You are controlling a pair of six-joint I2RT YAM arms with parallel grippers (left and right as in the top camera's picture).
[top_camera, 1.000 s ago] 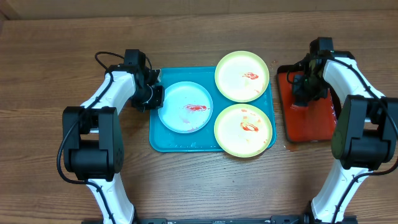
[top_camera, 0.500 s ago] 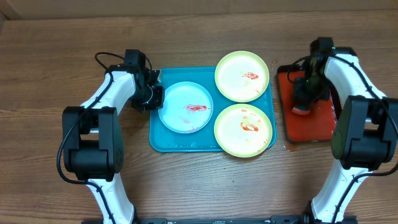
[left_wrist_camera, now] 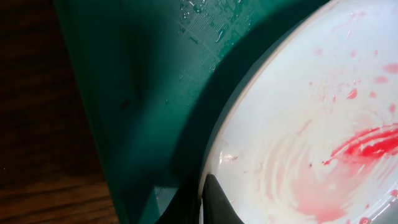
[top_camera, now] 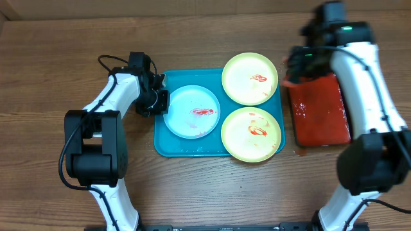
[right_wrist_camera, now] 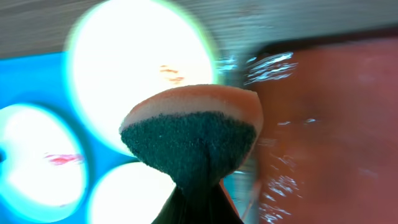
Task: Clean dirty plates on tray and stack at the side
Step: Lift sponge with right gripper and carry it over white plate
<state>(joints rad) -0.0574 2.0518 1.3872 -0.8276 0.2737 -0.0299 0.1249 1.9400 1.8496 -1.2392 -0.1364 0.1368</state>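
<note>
The turquoise tray (top_camera: 166, 144) holds three dirty plates. The pale blue-white plate (top_camera: 191, 110) lies at the left with a red smear. Two yellow-green plates lie at the back right (top_camera: 250, 78) and front right (top_camera: 252, 133), both smeared. My left gripper (top_camera: 158, 100) is shut on the blue-white plate's left rim; in the left wrist view one dark finger (left_wrist_camera: 214, 202) lies on the plate (left_wrist_camera: 298, 137). My right gripper (top_camera: 297, 66) is raised between the trays and shut on a sponge (right_wrist_camera: 193, 127) with a peach top and a dark green scouring face.
A smaller red tray (top_camera: 319, 110), wet in places, lies right of the turquoise tray and shows in the right wrist view (right_wrist_camera: 336, 124). Bare wooden table (top_camera: 205, 192) surrounds both trays. Water drops sit on the turquoise tray floor (left_wrist_camera: 205, 18).
My right arm has lifted off the red tray with the sponge and swung up and left toward the turquoise tray. My left gripper and the plates have not moved.
</note>
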